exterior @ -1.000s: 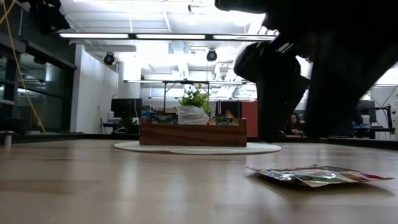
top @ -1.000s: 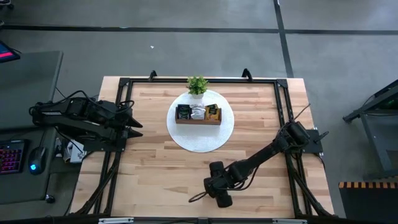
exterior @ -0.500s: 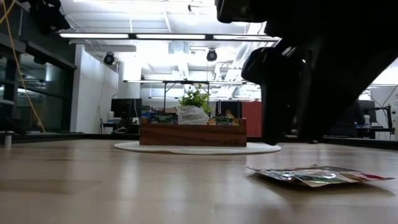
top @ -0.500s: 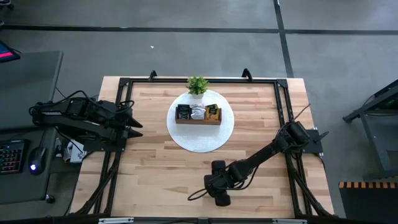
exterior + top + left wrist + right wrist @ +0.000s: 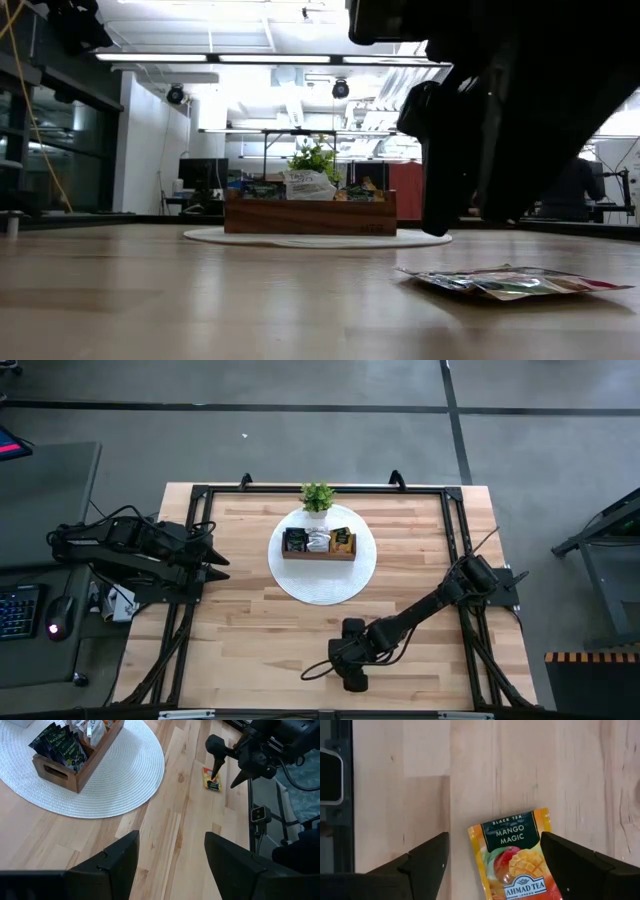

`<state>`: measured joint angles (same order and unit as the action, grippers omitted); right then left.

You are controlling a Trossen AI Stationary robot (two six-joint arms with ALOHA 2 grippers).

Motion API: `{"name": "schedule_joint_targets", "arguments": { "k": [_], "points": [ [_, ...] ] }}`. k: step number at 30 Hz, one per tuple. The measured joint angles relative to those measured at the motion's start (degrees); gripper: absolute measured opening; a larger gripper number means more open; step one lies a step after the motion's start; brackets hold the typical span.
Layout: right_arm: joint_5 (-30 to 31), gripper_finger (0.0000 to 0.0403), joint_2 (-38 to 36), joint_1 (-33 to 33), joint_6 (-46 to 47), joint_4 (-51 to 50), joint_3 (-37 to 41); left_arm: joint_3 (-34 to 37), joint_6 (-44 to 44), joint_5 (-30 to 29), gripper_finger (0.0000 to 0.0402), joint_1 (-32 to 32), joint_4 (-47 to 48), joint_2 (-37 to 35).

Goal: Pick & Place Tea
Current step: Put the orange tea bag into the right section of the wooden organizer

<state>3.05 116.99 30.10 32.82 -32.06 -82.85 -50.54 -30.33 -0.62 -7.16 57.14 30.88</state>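
An orange tea sachet [image 5: 517, 862], printed "Mango Magic", lies flat and face up on the wooden table near its front edge; it also shows in the low view [image 5: 512, 283] and the left wrist view [image 5: 212, 779]. My right gripper [image 5: 494, 836] hangs open just above it, pointing steeply down, one finger to each side, touching nothing [image 5: 475, 222]. In the high view the right gripper [image 5: 350, 670] hides the sachet. The wooden tray [image 5: 318, 555], with sachets standing in its compartments, rests on a round white mat. My left gripper [image 5: 218, 557] waits open at the table's left side.
The round white mat [image 5: 322, 585] lies at the table's far middle, with a small potted plant [image 5: 317, 497] on its far edge behind the tray. A black frame [image 5: 455, 540] runs along the table's sides. Bare wood stretches between the mat and the sachet.
My right gripper has rolled about its own pointing line above the sachet, staying in place. The sachet has not moved.
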Motion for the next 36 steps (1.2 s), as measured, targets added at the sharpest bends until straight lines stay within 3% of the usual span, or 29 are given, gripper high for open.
{"name": "schedule_joint_targets", "arguments": {
  "k": [11,25,36],
  "points": [
    [0.9,0.0313,0.4,0.4,-16.6,0.8,1.2,0.0,0.0,0.0,0.0223,0.0,0.0,0.0],
    [1.1,0.0312,2.6,-0.4,-20.9,2.6,1.2,0.0,0.0,0.0,0.0223,0.0,0.0,0.0],
    [-0.2,0.0300,4.1,-0.6,-18.5,3.6,1.1,0.0,0.0,0.0,0.0223,0.0,0.0,0.0]
  ]
}}
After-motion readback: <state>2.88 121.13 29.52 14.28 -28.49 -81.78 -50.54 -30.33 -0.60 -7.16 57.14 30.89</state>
